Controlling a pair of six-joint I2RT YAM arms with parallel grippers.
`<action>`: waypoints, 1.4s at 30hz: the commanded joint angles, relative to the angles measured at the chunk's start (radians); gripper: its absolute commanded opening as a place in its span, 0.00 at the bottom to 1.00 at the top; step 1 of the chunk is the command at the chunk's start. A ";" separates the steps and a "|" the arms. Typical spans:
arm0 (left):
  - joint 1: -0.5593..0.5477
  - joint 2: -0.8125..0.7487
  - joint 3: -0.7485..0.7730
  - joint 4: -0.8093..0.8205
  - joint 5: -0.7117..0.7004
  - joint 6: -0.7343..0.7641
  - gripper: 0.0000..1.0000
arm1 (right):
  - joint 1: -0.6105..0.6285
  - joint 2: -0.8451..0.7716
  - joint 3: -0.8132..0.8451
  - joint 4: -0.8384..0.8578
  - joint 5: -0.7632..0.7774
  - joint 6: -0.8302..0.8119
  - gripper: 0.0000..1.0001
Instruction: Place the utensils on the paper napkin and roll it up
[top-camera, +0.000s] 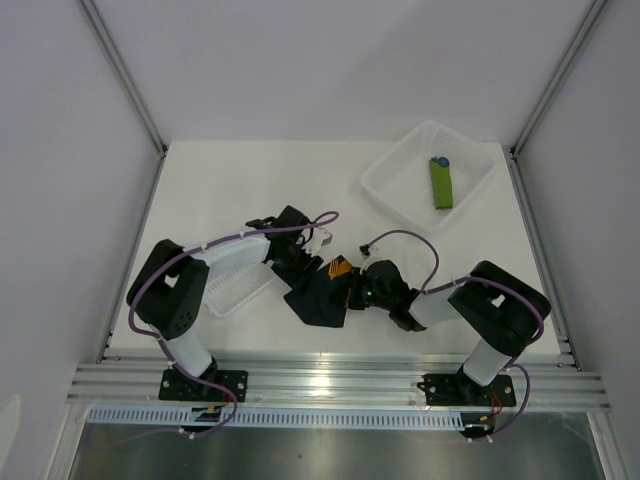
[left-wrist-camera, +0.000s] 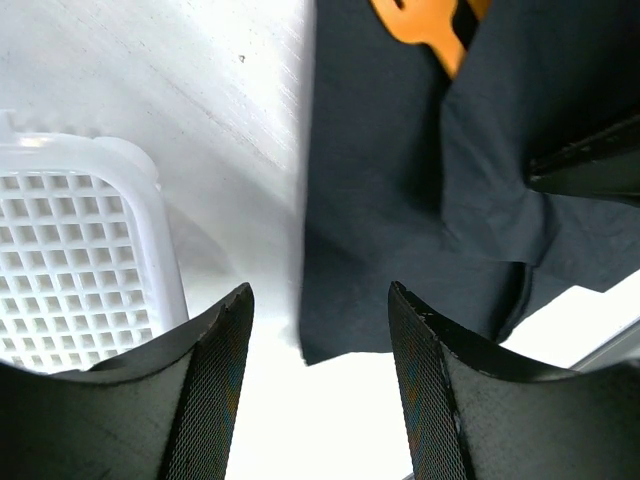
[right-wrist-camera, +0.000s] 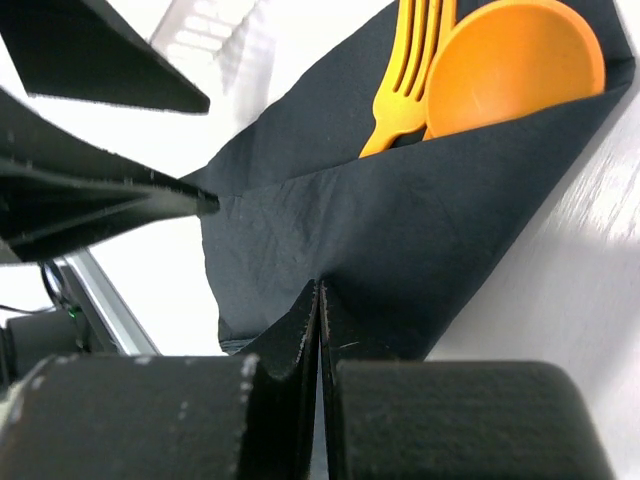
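Observation:
The black paper napkin (top-camera: 318, 300) lies on the table between the arms, one flap folded over the orange utensils (top-camera: 338, 267). A fork (right-wrist-camera: 405, 80) and a round spoon (right-wrist-camera: 515, 65) stick out from the fold. My right gripper (right-wrist-camera: 320, 285) is shut, its tips resting on the folded flap; I see nothing between them. My left gripper (left-wrist-camera: 320, 290) stands open just above the napkin's (left-wrist-camera: 400, 230) left corner, with nothing between its fingers (left-wrist-camera: 225, 350). The left gripper's fingers (right-wrist-camera: 100, 200) show beside the napkin's left point in the right wrist view.
A clear plastic bin (top-camera: 385, 195) at the back right holds a green rolled bundle (top-camera: 441, 182) with a blue tip. A white lattice basket (left-wrist-camera: 150, 200) sits left of the napkin, under the left arm. An aluminium rail (top-camera: 330, 385) runs along the near edge.

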 joint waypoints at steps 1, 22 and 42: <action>0.002 -0.008 -0.006 -0.010 -0.004 0.022 0.60 | 0.021 -0.044 -0.028 -0.107 0.018 -0.088 0.00; -0.021 0.024 -0.068 -0.131 0.094 0.011 0.55 | 0.133 -0.154 -0.069 -0.133 0.263 -0.064 0.00; -0.057 0.104 -0.048 -0.142 0.121 0.002 0.39 | 0.152 -0.183 -0.114 -0.098 0.329 -0.038 0.00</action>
